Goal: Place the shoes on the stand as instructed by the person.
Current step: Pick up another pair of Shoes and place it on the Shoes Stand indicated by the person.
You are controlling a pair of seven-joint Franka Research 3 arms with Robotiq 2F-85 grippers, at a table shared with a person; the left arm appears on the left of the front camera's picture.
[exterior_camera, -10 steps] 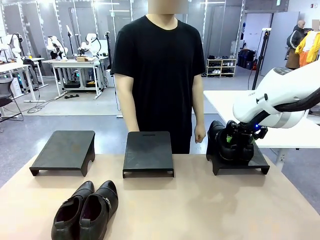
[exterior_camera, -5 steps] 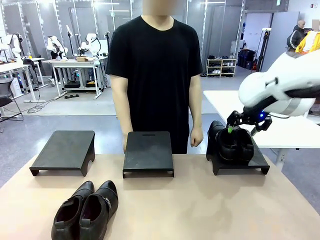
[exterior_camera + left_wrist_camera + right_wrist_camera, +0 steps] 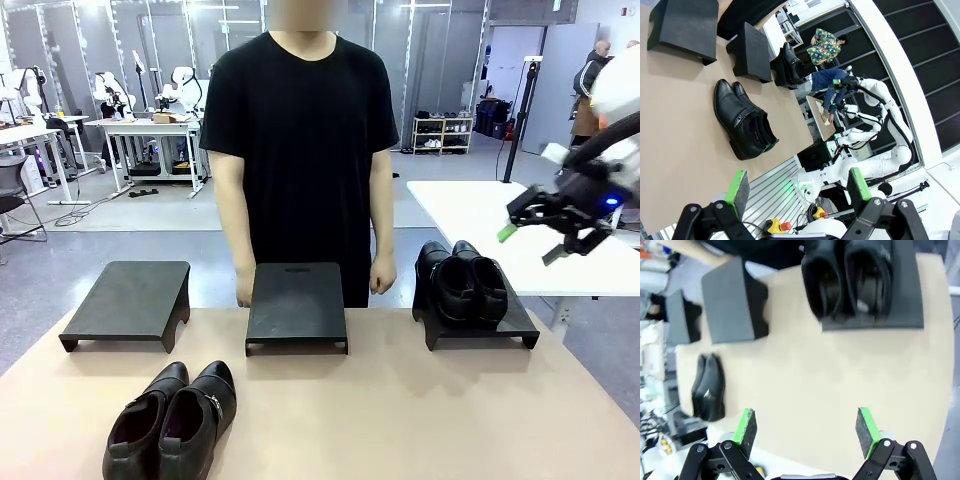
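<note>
While the right pincer point(image 3: 530, 245) hangs spread, the shoes point(image 3: 462, 287) rest side by side, on the stand point(image 3: 520, 326)

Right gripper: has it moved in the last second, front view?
Yes. The right gripper rose and swung toward picture right, away from the pair of shoes on the right stand, which stayed put. Its jaws are open and empty.

Bright, even overhead light is spread across the desk point(image 3: 420, 410); soft shadows are cast under the middle stand point(image 3: 297, 300). The right wrist view is smeared by blur; lines are bent at the left wrist view's edges.
</note>
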